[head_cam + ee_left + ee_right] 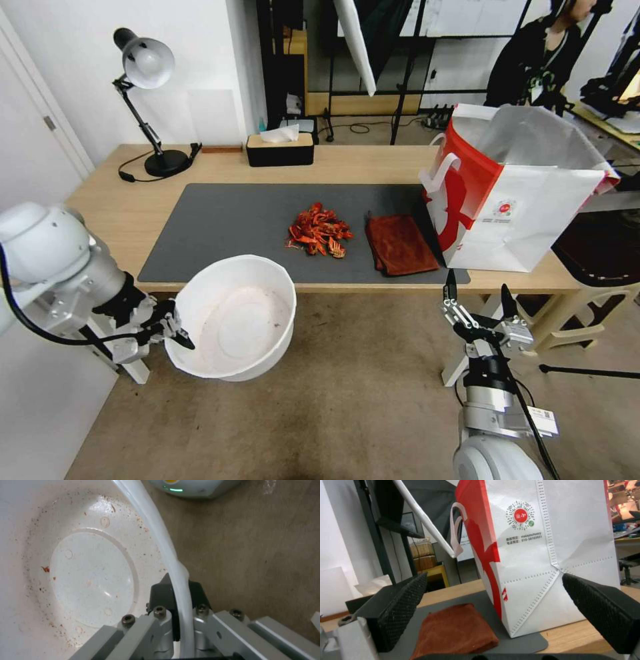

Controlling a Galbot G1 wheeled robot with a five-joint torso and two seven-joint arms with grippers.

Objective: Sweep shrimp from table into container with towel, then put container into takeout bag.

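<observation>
My left hand (175, 328) is clamped on the rim of the container (233, 327), one finger inside the wall and one outside, as my left wrist view shows (178, 590). I hold the round white bowl (83, 575) out in front of the near edge of the surface (107, 193), its held rim a little above the level of its top and over the floor. Its open side tips toward me, and faint reddish specks dot its inside.

On the surface lies a dark grey mat (220, 227). Behind the mat, toward the far left corner, stands a desk lamp (148, 100), and a black tissue box (280, 148) sits at the far edge. Near the middle of the mat is the shrimp (319, 231), a small pile of red-orange shell pieces. Just beside it to the right, apart from it, lies the towel (399, 244), a folded rust-red cloth flat on the mat (455, 630). Just right of the towel stands the takeout bag (513, 200), upright and open at the top, its base partly on the mat's right end (546, 562).

My right hand (479, 299) hangs in front of the near edge, higher than the towel and the bag's base, its fingers (400, 605) spread wide apart and holding nothing.
</observation>
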